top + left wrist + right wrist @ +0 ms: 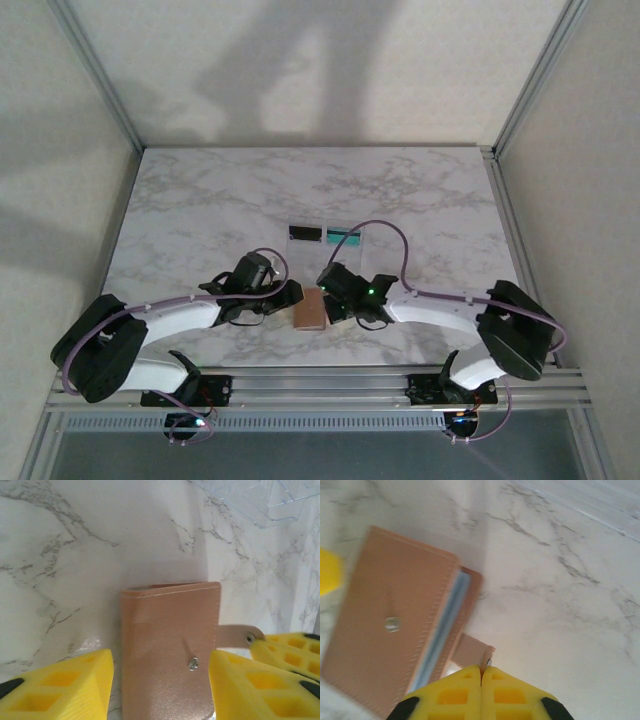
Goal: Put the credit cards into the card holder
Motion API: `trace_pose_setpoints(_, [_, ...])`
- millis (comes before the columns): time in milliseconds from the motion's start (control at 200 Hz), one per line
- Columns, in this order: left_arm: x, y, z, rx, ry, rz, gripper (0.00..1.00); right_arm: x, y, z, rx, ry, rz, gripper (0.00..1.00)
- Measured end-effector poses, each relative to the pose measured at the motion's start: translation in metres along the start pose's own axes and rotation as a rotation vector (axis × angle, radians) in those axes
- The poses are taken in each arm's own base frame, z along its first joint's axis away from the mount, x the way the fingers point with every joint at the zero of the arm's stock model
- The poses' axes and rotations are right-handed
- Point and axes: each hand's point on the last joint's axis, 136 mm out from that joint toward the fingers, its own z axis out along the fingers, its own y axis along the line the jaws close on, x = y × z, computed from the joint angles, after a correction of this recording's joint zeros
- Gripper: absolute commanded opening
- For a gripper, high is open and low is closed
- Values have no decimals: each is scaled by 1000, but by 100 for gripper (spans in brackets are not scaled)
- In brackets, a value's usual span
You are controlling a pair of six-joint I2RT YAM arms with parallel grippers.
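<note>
The tan leather card holder (311, 311) lies closed on the marble table between my two grippers. In the left wrist view the card holder (170, 645) sits between the yellow fingers (65, 687) of my left gripper (161, 680), which is open and straddles it, with a gap on the left side. My right gripper (481, 672) is shut on the clasp tab (475, 650), which is undone and sticks out from the card holder (390, 625); a grey-blue inner edge shows at its opening. Two credit cards, black (303, 233) and teal (343, 235), stand farther back.
The cards rest in a clear plastic stand (260, 500) just beyond the card holder. White walls and an aluminium frame enclose the marble table (200, 200). Both arms reach inward from the near rail (320, 385).
</note>
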Motion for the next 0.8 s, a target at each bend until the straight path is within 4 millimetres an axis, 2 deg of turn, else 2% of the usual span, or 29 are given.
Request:
trace_pose_setpoints(45, [0, 0, 0, 0, 1, 2, 58, -5, 9, -8, -52, -19, -5, 0])
trace_pose_setpoints(175, [3, -2, 1, 11, 21, 11, 77, -19, 30, -30, -176, -80, -23, 0])
trace_pose_setpoints(240, [5, -2, 1, 16, 30, 19, 82, -25, 38, -39, -225, -105, -27, 0])
trace_pose_setpoints(400, [7, -3, 1, 20, 41, 33, 86, -30, 50, -49, -295, -125, -35, 0])
trace_pose_setpoints(486, [7, -2, 2, 18, 42, 31, 79, -30, 53, -50, -311, -122, -34, 0])
trace_pose_setpoints(546, [6, -1, 2, 16, 40, 27, 78, -30, 55, -51, -322, -123, -33, 0])
trace_pose_setpoints(696, [1, 4, -1, 17, 22, 10, 89, -34, 56, -60, -338, -146, -28, 0])
trace_pose_setpoints(801, [-4, 4, -6, 26, 2, -1, 91, -39, 55, -67, -350, -166, -20, 0])
